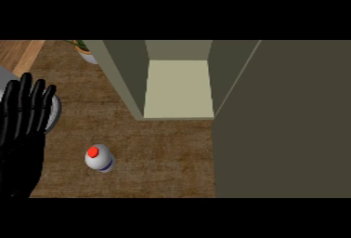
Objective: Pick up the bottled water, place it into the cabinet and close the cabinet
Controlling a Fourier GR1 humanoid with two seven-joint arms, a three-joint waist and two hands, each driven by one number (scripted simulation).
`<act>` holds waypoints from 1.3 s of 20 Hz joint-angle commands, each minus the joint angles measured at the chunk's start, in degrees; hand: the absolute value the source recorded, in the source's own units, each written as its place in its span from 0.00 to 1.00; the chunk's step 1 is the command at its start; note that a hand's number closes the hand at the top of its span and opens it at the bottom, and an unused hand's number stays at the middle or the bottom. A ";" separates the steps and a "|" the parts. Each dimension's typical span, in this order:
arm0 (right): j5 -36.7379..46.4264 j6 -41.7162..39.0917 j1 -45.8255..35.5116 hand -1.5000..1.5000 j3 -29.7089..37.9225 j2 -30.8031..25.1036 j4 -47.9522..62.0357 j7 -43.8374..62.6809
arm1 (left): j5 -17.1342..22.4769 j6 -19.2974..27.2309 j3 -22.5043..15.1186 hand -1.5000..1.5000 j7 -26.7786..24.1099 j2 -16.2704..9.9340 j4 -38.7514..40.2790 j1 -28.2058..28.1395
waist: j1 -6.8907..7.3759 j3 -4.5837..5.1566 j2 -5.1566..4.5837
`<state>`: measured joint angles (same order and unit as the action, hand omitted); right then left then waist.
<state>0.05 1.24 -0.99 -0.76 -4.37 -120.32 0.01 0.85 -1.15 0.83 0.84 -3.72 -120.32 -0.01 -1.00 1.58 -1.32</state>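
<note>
While the open left hand [24,121] rests, its edge perhaps hides a plate [55,109].

A glossy black hand [22,121] with long slender fingers.

Pretty dim overall; the cabinet [177,79] is being lit brightest on its pale inner shelf, while everything right of it is being swallowed in flat shadow.
</note>
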 commanded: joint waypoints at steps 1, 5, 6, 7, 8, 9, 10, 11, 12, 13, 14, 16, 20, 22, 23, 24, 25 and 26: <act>0.55 -1.16 1.23 0.00 1.22 -1.89 -0.41 0.49 | -2.48 0.85 -3.14 0.00 2.60 0.99 -2.02 -0.97 | 0.89 -1.60 1.38; 2.06 -0.96 8.09 0.00 -1.58 -0.89 -7.13 1.18 | -13.73 1.42 -8.42 0.00 5.67 -1.70 -10.56 -7.10 | 1.03 -1.65 1.71; 5.48 -0.48 10.36 0.00 -4.79 0.37 -6.52 -1.72 | -15.97 0.28 -8.80 0.00 4.26 -3.39 -10.37 -8.28 | 1.10 -1.65 1.70; -4.02 -6.30 9.34 0.00 -7.75 -0.38 -7.59 5.32 | -2.90 4.19 -9.44 0.00 9.28 3.47 -5.69 -8.41 | 0.86 -1.56 1.71; -2.87 -6.59 12.01 0.00 -9.85 0.08 -7.19 3.89 | -3.75 6.56 -12.42 0.00 12.55 3.52 -8.53 -8.81 | 0.84 -1.66 1.78; -2.84 -6.41 13.31 0.00 -11.38 0.15 -11.45 6.12 | -5.26 7.42 -13.29 0.00 14.21 3.56 -10.44 -9.71 | 0.73 -1.62 1.82; -3.65 -5.85 12.04 0.00 -10.40 0.27 -10.70 6.83 | -6.69 9.10 -17.00 0.00 17.15 3.60 -16.44 -12.38 | 1.45 -1.66 1.83; -3.25 -6.19 15.44 0.00 -11.26 0.25 -12.54 5.58 | -8.75 11.07 -19.97 0.00 17.68 3.62 -16.78 -12.30 | 0.90 -1.65 1.70; -3.74 -6.91 18.56 0.00 -12.57 -0.23 -15.95 6.63 | -7.77 8.75 -18.04 0.00 18.23 3.64 -19.55 -14.85 | 0.93 -1.62 1.73; -4.42 -6.25 16.93 0.00 -12.36 -0.25 -17.39 9.65 | -12.23 13.25 -22.46 0.00 19.97 3.66 -19.69 -13.59 | 0.91 -1.63 1.63; -5.63 -6.61 17.24 0.00 -11.76 -1.37 -20.08 12.15 | -12.04 11.37 -24.87 0.00 20.80 3.67 -24.06 -18.79 | 1.28 -1.62 1.79; -2.15 -3.97 16.83 0.00 -14.93 0.23 -23.23 15.17 | -16.31 13.73 -28.78 0.00 24.40 3.69 -25.24 -16.02 | 1.09 -1.60 1.59; -1.98 -3.27 16.21 0.00 -15.92 0.36 -26.12 18.12 | -19.44 16.63 -29.76 0.00 30.16 3.29 -27.28 -12.06 | 1.15 -1.63 1.56; -0.77 -3.27 15.76 0.00 -16.94 -0.14 -27.36 19.49 | -22.41 19.02 -33.70 0.00 30.51 3.66 -26.25 -12.66 | 1.26 -1.64 1.66; -0.99 -2.12 11.85 0.00 -16.75 1.00 -23.89 20.43 | -22.46 19.04 -34.59 0.00 28.73 2.48 -26.68 -14.20 | 1.88 -1.62 1.65; 0.38 -2.60 14.91 0.00 -18.15 0.15 -26.26 20.45 | -24.27 20.35 -33.68 0.00 33.22 3.42 -26.64 -10.03 | 1.26 -1.69 1.73; -0.64 -2.82 16.03 0.00 -17.34 -0.35 -27.38 20.34 | -22.54 20.02 -33.31 0.00 32.22 1.52 -29.05 -12.69 | 1.47 -1.67 1.87; -0.73 -3.86 18.27 0.00 -17.66 -0.04 -24.19 15.62 | -21.95 20.13 -31.80 0.00 33.22 1.45 -26.62 -10.52 | 1.02 -1.69 1.66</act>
<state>-1.31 -2.11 14.16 -17.43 -4.14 -142.01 16.53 -12.02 17.92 -30.54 29.78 -0.83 -138.87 -11.07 0.27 -0.07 0.37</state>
